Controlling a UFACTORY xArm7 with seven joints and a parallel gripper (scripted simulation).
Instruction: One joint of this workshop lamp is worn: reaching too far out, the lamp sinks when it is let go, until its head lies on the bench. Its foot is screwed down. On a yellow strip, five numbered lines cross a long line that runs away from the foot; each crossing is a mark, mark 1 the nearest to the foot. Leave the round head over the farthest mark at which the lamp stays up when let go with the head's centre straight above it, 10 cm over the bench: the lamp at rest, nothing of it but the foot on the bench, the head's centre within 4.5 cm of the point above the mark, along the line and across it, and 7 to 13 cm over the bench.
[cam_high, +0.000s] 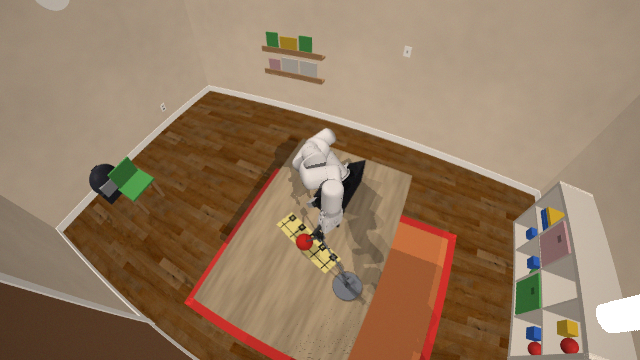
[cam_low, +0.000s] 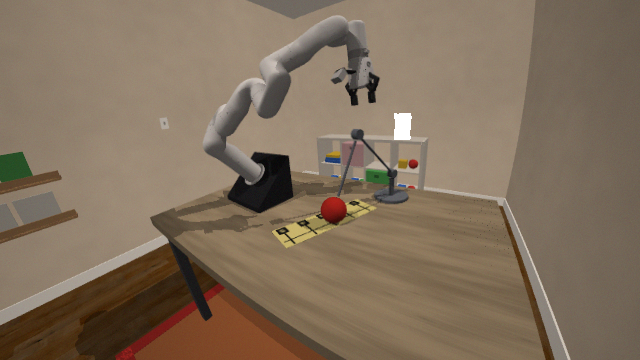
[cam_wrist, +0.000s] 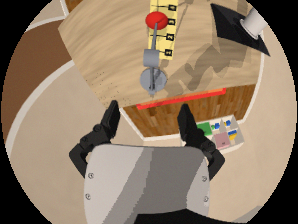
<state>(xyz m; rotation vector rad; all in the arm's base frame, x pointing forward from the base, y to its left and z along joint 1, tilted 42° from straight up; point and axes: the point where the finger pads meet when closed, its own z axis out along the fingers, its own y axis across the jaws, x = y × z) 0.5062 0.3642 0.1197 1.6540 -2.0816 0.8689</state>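
The lamp's red round head (cam_high: 304, 242) (cam_low: 333, 210) (cam_wrist: 156, 20) hangs over the middle part of the yellow strip (cam_low: 367, 206) (cam_wrist: 172, 30), around mark 3; its exact height is hard to tell. The lamp's grey foot (cam_high: 340, 292) (cam_low: 382, 196) (cam_wrist: 159, 79) stands beyond the mark 1 end. From it one arm rises to the elbow joint (cam_low: 357, 134) (cam_wrist: 151, 57), and a second slopes down to the head. My gripper (cam_low: 363, 101) (cam_wrist: 149, 109) is open and empty, pointing down above the elbow joint, with a gap between them. It touches nothing of the lamp.
The black robot base (cam_high: 356, 182) (cam_low: 280, 172) (cam_wrist: 230, 30) stands on the wooden bench (cam_high: 240, 280) (cam_low: 425, 260), beside the strip. A white shelf unit (cam_high: 602, 240) (cam_low: 422, 155) with toys stands by the wall. An orange mat (cam_high: 400, 300) with a red border lies on the floor.
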